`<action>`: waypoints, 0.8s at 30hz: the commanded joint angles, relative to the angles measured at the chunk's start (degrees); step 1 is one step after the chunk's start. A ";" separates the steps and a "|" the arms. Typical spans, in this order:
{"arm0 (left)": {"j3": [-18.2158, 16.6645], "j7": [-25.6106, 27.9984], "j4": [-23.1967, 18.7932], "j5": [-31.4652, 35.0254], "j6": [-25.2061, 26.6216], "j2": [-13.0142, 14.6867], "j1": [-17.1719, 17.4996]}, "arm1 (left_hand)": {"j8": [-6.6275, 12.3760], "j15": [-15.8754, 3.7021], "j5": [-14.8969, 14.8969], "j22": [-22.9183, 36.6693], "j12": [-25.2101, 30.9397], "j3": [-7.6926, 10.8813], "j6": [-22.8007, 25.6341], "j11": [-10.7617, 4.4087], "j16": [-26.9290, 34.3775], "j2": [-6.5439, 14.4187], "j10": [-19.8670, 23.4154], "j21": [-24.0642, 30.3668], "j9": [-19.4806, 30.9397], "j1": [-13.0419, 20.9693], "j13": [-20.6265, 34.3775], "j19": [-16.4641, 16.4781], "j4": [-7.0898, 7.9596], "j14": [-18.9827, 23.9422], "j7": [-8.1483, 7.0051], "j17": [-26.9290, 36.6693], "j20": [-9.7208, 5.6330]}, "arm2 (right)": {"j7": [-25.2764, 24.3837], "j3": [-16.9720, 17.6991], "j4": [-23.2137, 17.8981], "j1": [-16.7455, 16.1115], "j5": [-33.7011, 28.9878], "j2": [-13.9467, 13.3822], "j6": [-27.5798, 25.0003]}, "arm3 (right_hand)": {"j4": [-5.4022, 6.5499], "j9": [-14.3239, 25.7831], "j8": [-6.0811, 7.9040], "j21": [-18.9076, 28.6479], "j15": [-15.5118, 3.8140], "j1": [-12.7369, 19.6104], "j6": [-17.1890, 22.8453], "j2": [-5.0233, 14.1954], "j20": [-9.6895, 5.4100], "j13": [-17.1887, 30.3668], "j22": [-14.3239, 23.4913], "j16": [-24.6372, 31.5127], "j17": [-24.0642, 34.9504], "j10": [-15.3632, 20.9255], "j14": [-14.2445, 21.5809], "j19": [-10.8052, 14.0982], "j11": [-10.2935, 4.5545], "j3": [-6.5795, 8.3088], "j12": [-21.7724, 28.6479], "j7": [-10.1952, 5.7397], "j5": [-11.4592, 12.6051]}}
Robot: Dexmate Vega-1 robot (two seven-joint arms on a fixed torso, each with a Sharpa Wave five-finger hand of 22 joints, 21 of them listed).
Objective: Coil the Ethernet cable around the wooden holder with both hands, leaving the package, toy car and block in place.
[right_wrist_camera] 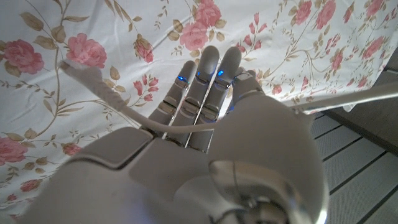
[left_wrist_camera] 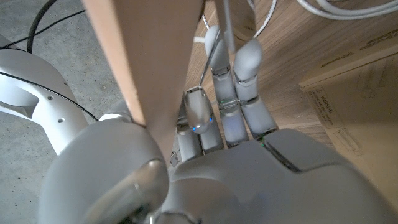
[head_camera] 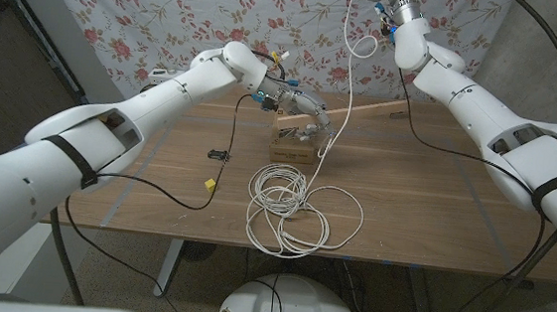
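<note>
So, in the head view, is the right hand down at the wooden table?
No, the right hand is raised high in front of the floral cloth, with the white Ethernet cable running up to it from its coils on the table.

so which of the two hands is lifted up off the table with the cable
The right hand: it is raised high by the floral backdrop with the white cable hanging from it. The left hand is low, at the wooden holder.

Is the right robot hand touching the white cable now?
Touching. In the right wrist view the white cable lies across the right robot hand. In the head view the cable hangs down from this raised hand.
</note>
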 commanded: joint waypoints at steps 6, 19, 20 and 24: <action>-3.74 3.10 -14.54 -2.62 5.07 8.71 4.97 | 0.43 -9.33 0.32 0.01 -0.08 -0.06 -0.08 -0.51 33.53 7.07 0.09 0.07 0.03 7.46 -0.01 -0.03 0.16 13.07 0.02 16.44 -2.44 | 9.51 -9.12 17.78 8.73 0.14 2.49 -4.48 | 0.11 0.48 -0.33 0.56 -5.02 0.38 2.95 0.05 -8.48 0.28 -0.16 -1.08 0.51 -0.49 -0.11 -0.52 0.35 -0.79 -0.38 2.16 0.52; -6.82 5.05 -23.73 -5.49 8.27 14.00 7.91 | 0.70 -9.30 0.48 -0.18 -0.07 -0.20 -0.08 -0.57 33.54 7.08 -0.01 0.07 -0.05 7.43 -0.01 -0.05 0.23 13.06 0.19 16.41 -2.46 | 10.31 -13.20 31.81 11.64 6.07 4.83 -6.98 | 0.28 0.67 -0.61 1.04 -5.04 0.70 2.96 0.15 -8.46 0.17 -0.63 -2.37 0.94 -0.62 -0.22 -0.84 0.74 -1.47 -0.65 2.25 1.12; -7.05 5.11 -24.15 -5.81 8.35 14.20 8.05 | 0.67 -9.33 0.48 -0.33 -0.07 -0.22 -0.04 -0.58 33.59 7.09 0.00 0.02 -0.15 7.43 -0.01 0.02 0.23 13.11 0.21 16.45 -2.42 | 11.19 -14.08 32.53 11.95 7.01 5.17 -8.29 | 0.29 0.66 -0.63 1.06 -5.04 0.72 2.97 0.17 -8.41 0.25 -0.66 -2.44 0.96 -0.63 -0.22 -0.88 0.70 -1.51 -0.61 2.22 1.15; -8.17 5.84 -26.02 -6.84 8.28 15.16 8.80 | 0.82 -9.36 0.47 0.23 -0.06 -0.27 -0.23 -0.57 33.58 7.10 0.00 0.37 0.04 7.45 -0.01 -0.18 0.22 13.13 0.13 16.42 -2.50 | 15.41 -19.42 31.20 12.40 12.58 4.71 -14.95 | 0.35 0.66 -0.72 1.19 -5.04 0.80 2.99 0.21 -8.40 0.40 -0.78 -2.79 1.07 -0.73 -0.24 -0.97 0.73 -1.69 -0.60 2.23 1.30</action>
